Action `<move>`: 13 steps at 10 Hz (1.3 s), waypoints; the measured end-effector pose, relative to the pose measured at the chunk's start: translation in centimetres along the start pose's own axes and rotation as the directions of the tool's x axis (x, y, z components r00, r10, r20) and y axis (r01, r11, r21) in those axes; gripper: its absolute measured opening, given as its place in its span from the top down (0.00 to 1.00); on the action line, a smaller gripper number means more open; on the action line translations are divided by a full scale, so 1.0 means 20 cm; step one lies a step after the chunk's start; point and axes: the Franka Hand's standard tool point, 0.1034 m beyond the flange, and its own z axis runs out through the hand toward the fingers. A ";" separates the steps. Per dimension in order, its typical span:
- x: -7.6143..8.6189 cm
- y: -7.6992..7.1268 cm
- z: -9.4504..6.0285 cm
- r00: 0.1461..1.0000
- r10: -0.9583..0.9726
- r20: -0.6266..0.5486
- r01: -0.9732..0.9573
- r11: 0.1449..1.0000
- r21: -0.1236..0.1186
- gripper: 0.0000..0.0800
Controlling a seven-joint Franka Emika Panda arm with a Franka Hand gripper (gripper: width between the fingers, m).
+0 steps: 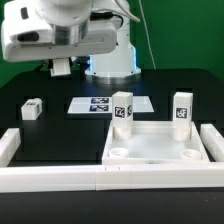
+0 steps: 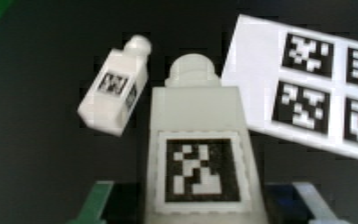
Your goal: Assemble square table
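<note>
The gripper [image 2: 197,200] is clamped on one white leg [image 2: 194,150].
Exterior view: the rimmed square slab [image 1: 155,150] at 5 o'clock holds two upright legs [image 1: 122,113] [image 1: 180,110] at its far corners; a loose leg [image 1: 32,108] lies at 9 o'clock.

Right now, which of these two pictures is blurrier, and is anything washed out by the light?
In the wrist view everything is soft: the short white tagged plastic leg close to the lens is blurred, and the thin white marker board has fuzzy tags. The exterior view is sharper, but the white plastic square slab is so bright its rim detail nearly washes out.
</note>
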 end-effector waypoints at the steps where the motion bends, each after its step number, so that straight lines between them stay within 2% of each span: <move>1: 0.09 -0.01 -0.12 0.990 0.021 -0.141 -0.017 0.999 0.028 0.64; 3: 0.17 -0.04 -0.40 0.957 0.070 -0.280 -0.075 0.997 -0.007 0.64; 4: 0.20 -0.09 -0.49 0.937 0.134 -0.321 -0.134 0.991 0.024 0.64; 5: 0.24 -0.15 -0.56 0.894 0.230 -0.385 -0.206 0.973 0.102 0.64; 6: 0.26 -0.20 -0.57 0.838 0.301 -0.456 -0.234 0.952 0.199 0.64; 7: 0.25 -0.19 -0.55 0.825 0.277 -0.493 -0.213 0.960 0.182 0.64; 9: 0.28 -0.16 -0.57 0.725 0.277 -0.631 -0.226 0.960 0.163 0.64; 11: 0.32 -0.16 -0.58 0.610 0.291 -0.737 -0.266 0.951 0.156 0.64; 12: 0.42 -0.31 -0.57 0.563 0.296 -0.771 -0.302 0.943 0.141 0.64; 13: 0.54 -0.44 -0.64 0.565 0.270 -0.779 -0.298 0.948 0.112 0.64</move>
